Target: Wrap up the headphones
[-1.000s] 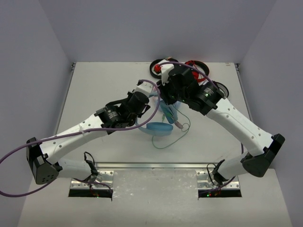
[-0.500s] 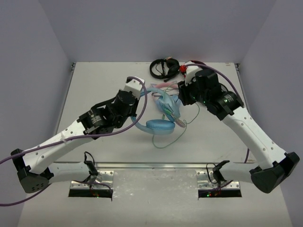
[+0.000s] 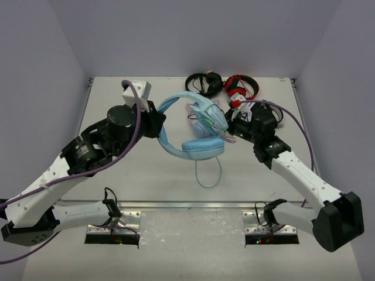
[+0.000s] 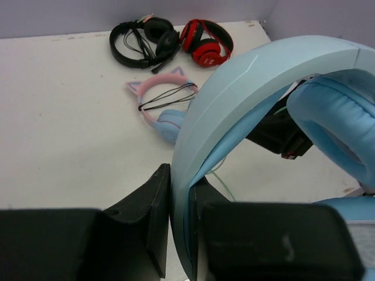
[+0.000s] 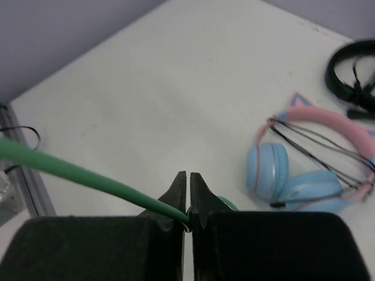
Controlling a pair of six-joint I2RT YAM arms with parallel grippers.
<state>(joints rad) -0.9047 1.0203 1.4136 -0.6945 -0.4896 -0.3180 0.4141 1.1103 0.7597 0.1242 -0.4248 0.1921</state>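
Note:
The light blue headphones [image 3: 202, 147] hang above the middle of the table. My left gripper [image 3: 154, 124] is shut on their plain blue headband [image 4: 234, 88], with the band pinched between the jaws [image 4: 183, 199]. One padded cup [image 4: 340, 117] fills the right of the left wrist view. My right gripper [image 3: 232, 130] sits just right of the cups and is shut on the thin green cable [image 5: 70, 170], at its fingertips [image 5: 188, 202]. The rest of the cable hangs in a loop [image 3: 208, 175] below the cups.
A pink-and-blue cat-ear pair [image 5: 304, 170] lies on the table under the lifted headphones and also shows in the left wrist view [image 4: 164, 108]. Black headphones [image 3: 202, 84] and a red pair [image 3: 243, 86] lie at the table's back edge. Walls stand left, right and behind.
My left gripper has lifted the headphones by the band. My right gripper has moved right and nearer with the cable, whose loop has shifted.

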